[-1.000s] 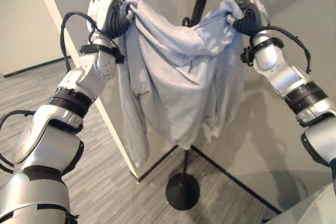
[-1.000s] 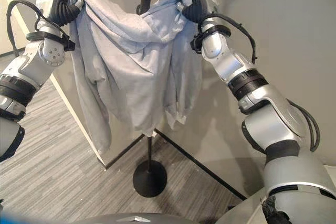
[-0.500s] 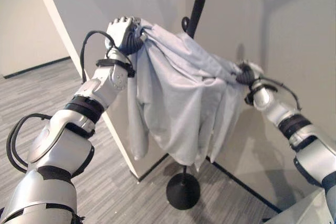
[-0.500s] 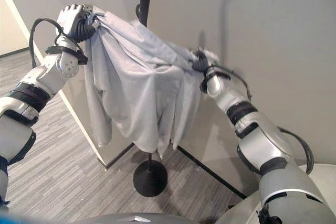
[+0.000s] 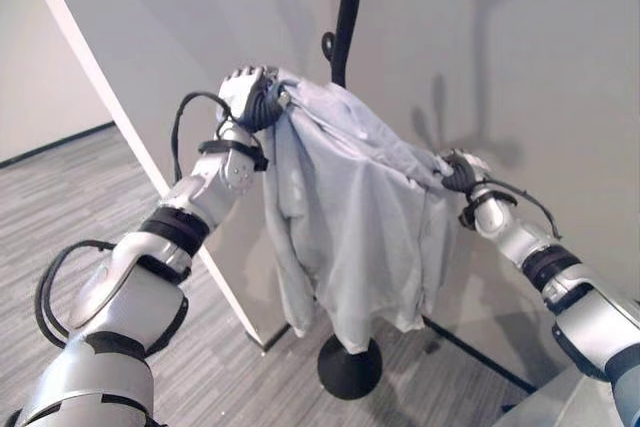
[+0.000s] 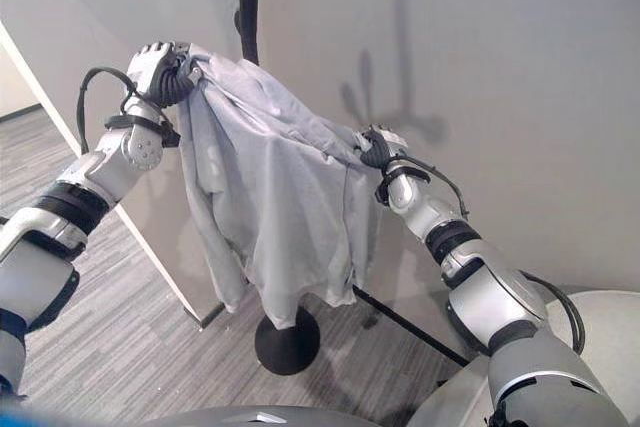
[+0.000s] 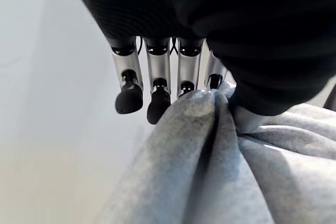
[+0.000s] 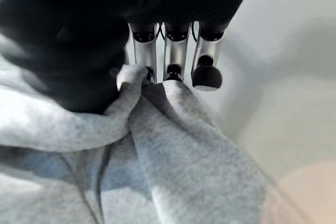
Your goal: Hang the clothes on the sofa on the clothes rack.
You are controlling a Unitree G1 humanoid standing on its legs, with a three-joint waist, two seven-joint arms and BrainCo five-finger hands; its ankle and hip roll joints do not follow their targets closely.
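Hanging between both hands in front of the black clothes rack (image 5: pixel 345 17), the grey garment (image 5: pixel 350 217) hides most of its pole. Left hand (image 5: pixel 250 97) and right hand (image 5: pixel 458 173) each pinch bunched cloth. White partition wall (image 5: pixel 130 117) stands just left.

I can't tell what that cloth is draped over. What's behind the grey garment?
A black clothes rack: its pole rises above the grey garment and its round base shows below. The garment hides the middle of the pole, so whether it rests on a hook cannot be seen.
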